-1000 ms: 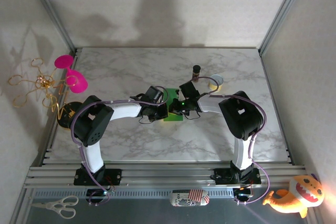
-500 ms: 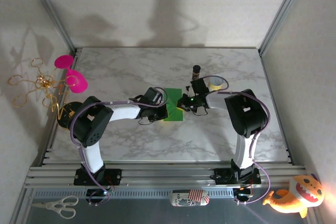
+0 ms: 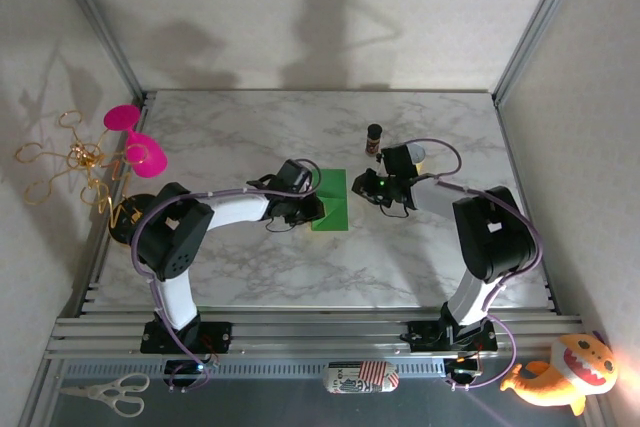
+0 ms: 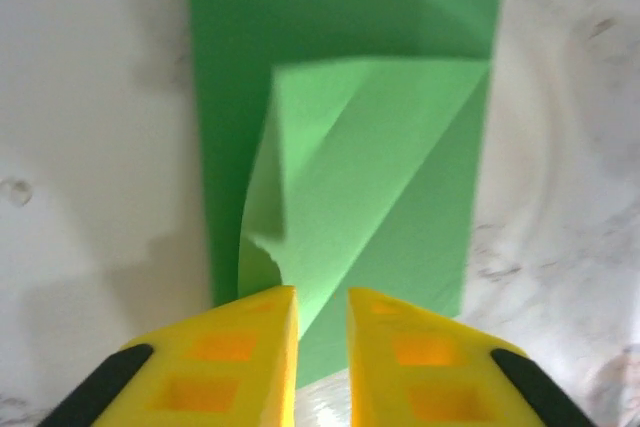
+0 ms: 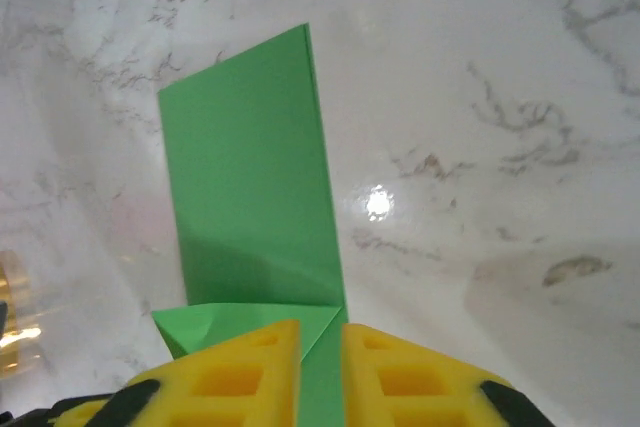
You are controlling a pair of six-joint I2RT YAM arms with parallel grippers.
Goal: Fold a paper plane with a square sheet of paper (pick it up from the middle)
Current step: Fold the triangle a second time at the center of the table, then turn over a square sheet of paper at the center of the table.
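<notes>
The sheet of paper (image 3: 333, 205) lies part-folded near the middle of the worktop (image 3: 240, 137), between the two arms.

Top external: the left end effector (image 3: 313, 209) sits at the sheet's left edge and the right end effector (image 3: 358, 190) just beside its right edge. A small dark bottle (image 3: 374, 137) and a tape roll (image 3: 412, 154) stand close behind the right arm, so a wide swing could knock either one. From this height the jaws and the fold lines are too small to read.

Left wrist: the left end effector (image 4: 321, 312) has its jaws a narrow slit apart, with no paper seen clamped. A folded flap (image 4: 350, 177) stands curled off the sheet (image 4: 240, 67) rather than flat. In my judgement the crease is not set. The flap may spring open, or its loose lower edge may catch on a fingertip and drag the sheet askew. The near edge of the sheet is cut off beneath the fingers.

Right wrist: the right end effector (image 5: 320, 347) is likewise barely parted and holds nothing visible. A small turned corner (image 5: 225, 319) lies just beyond its tips, part hidden by them. Whether the tips touch the paper cannot be told. A blurred golden shape (image 5: 10, 297) at the left edge is not identifiable.
</notes>
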